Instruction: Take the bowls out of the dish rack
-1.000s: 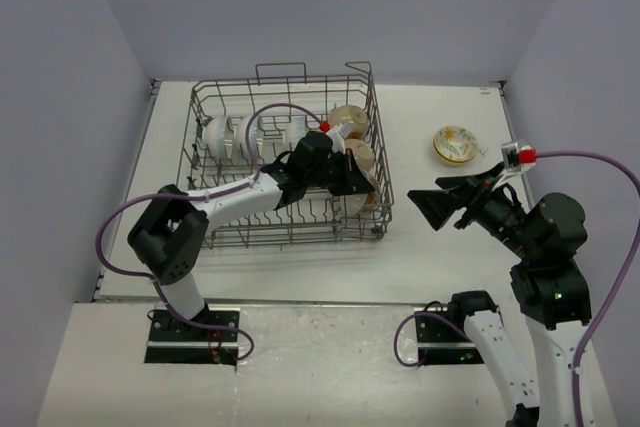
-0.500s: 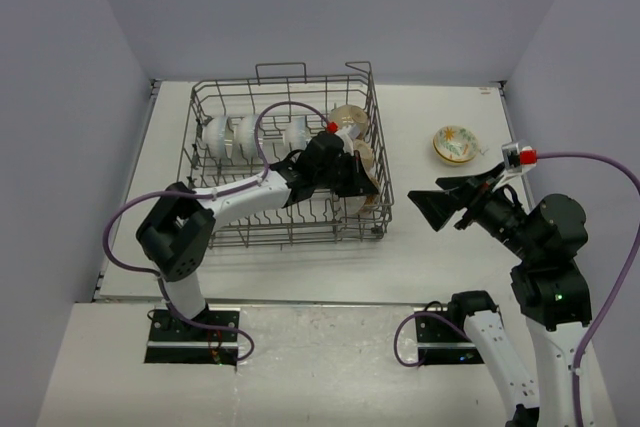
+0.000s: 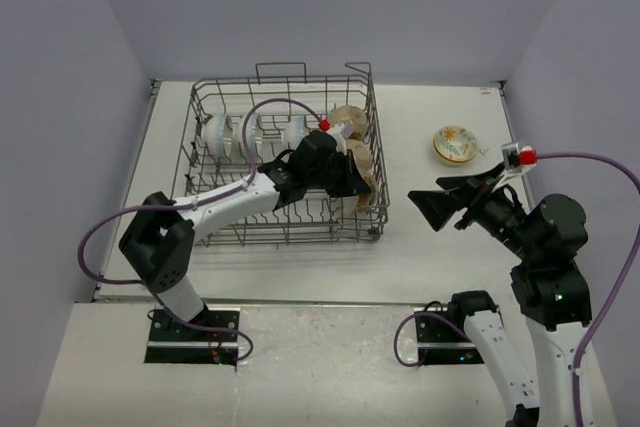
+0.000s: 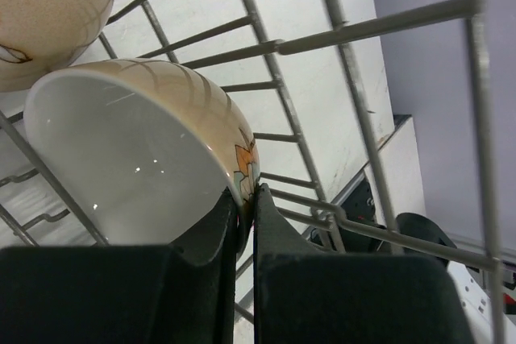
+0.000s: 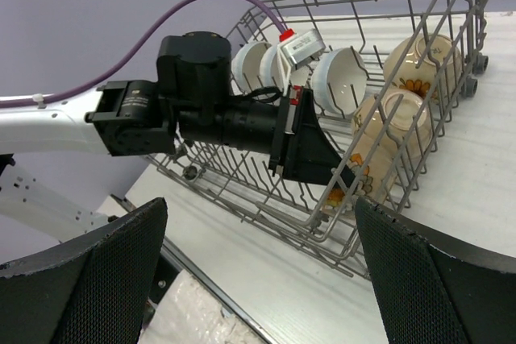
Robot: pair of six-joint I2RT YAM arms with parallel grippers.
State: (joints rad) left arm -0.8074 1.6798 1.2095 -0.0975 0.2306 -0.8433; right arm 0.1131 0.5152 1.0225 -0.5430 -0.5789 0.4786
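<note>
The grey wire dish rack (image 3: 200, 162) stands left of centre. Three white bowls (image 3: 250, 133) stand on edge in its back row. Tan floral bowls (image 3: 349, 117) stand along its right side. My left gripper (image 3: 362, 187) reaches inside the rack and is shut on the rim of the nearest tan floral bowl (image 4: 137, 159); its fingertips (image 4: 228, 207) pinch the rim. The right wrist view shows this gripper (image 5: 348, 179) and the held bowl (image 5: 364, 173) low in the rack (image 5: 242, 191). My right gripper (image 3: 436, 205) is open and empty, right of the rack.
One yellow-floral bowl (image 3: 452, 143) sits on the table right of the rack. The rack's right wall wires (image 4: 347, 34) stand close behind the held bowl. A second tan bowl (image 4: 48, 14) is just beyond it. Walls enclose the table.
My left gripper pushed right toward the rack's right wall, then drew back slightly left; its elbow swung left. The right arm has not moved.
</note>
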